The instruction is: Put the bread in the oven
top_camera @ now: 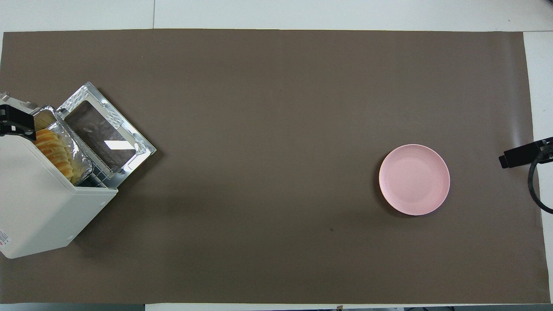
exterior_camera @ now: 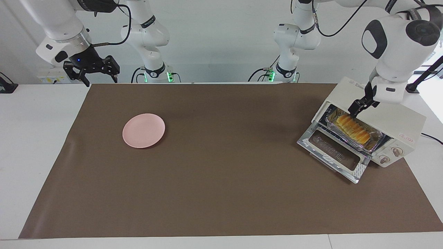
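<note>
Facing view: bread (exterior_camera: pixel 353 129) sits in the oven (exterior_camera: pixel 387 128); left gripper (exterior_camera: pixel 356 110), jaws unreadable, hovers over its end; right gripper (exterior_camera: pixel 91 71) waits open.

No text can be read; the oven (exterior_camera: pixel 398 128) bears only illegible markings.
</note>
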Tool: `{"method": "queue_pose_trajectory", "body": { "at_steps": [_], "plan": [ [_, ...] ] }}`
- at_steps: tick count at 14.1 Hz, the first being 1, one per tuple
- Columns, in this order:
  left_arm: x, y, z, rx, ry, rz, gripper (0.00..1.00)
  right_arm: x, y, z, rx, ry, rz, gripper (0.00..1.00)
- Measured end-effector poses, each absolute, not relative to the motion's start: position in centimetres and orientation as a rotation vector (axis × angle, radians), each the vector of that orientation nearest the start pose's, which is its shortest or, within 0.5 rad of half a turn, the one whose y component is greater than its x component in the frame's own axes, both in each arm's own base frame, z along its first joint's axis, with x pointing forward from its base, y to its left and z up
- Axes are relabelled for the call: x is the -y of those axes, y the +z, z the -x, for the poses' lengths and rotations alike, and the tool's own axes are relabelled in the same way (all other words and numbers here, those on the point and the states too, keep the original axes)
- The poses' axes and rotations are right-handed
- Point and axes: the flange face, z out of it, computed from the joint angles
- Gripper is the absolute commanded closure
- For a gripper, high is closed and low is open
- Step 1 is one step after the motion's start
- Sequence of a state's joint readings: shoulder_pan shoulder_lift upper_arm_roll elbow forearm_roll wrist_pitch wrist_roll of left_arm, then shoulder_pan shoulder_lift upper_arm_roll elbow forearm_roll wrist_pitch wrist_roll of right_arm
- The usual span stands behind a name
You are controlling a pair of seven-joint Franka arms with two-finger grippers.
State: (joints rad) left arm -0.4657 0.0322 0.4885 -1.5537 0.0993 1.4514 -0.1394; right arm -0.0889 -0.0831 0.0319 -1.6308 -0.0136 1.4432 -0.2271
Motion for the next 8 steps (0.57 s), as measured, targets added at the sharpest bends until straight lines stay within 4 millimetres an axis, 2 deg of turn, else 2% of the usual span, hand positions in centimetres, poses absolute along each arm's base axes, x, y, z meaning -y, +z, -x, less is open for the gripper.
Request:
{"method": "queue_pose_trajectory", "body": {
  "at_steps": [3, 6, 8],
  "plan": [
    [-1.8, 61.6, -52.9, 0.21, 0.297, 3.055, 0.0, 3.0, 63.0, -51.3, 0.265, 0.166, 3.127, 0.0],
    [0.5, 62.4, -51.7, 0.132, 0.329, 3.062, 0.0, 3.0, 63.0, -51.3, 0.265, 0.166, 3.127, 0.0],
    [0.9, 62.8, -51.2, 0.085, 0.347, 3.068, 0.0, 3.0, 63.0, -51.3, 0.265, 0.166, 3.127, 0.0]
  ]
}}
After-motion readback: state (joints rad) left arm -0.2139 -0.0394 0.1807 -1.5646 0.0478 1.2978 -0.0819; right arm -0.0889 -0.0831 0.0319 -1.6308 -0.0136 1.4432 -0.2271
